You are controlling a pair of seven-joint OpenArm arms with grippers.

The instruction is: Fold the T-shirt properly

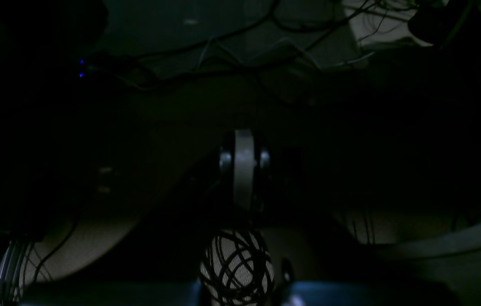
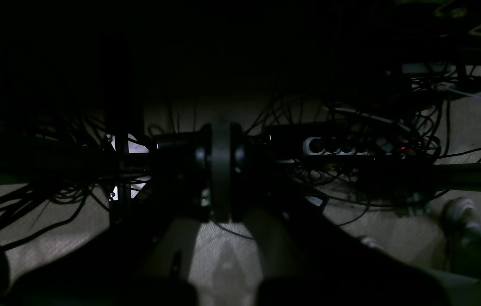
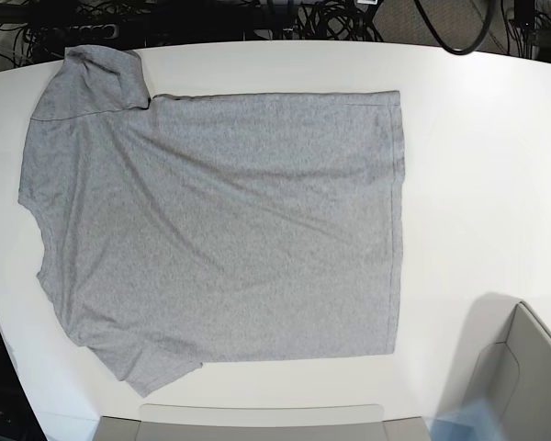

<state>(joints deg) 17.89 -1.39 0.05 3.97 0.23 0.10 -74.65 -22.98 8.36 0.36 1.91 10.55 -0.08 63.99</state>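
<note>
Left wrist view: very dark. It looks down past the table at floor and a tangle of cables (image 1: pixel 240 265). A pale upright part sits mid-frame, and it belongs to the left gripper, which is clenched. No shirt shows here.

Right wrist view: just as dark, with more cables (image 2: pixel 351 170) strewn over the floor and a black round part at the near left. The right gripper is clenched too. A shoe (image 2: pixel 457 212) shows at the near right.

Base view: one T-shirt (image 3: pixel 230 230) lies flat, plain side up, on the white table (image 3: pixel 477 138). Its hem is to the right, its two sleeves at the far left and near left corners. No fold has been made, so the whole task appears to remain. Neither arm reaches over the cloth.
</note>
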